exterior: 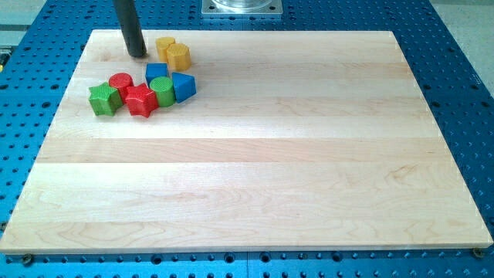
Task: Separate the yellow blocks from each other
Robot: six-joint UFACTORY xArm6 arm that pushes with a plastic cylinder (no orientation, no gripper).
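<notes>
Two yellow blocks touch each other near the view's top left: one (164,45) sits behind, and a many-sided one (179,55) sits in front and to its right. My tip (138,55) stands on the board just left of them, a short gap away from the back yellow block. Below them lies a cluster: a green star (103,99), a red cylinder (120,82), a red star (141,101), a green cylinder (162,90), a blue block (157,72) and a blue wedge-like block (184,86).
The wooden board (270,170) lies on a blue perforated table (455,46). A metal mount (242,7) sits at the view's top centre, beyond the board's far edge.
</notes>
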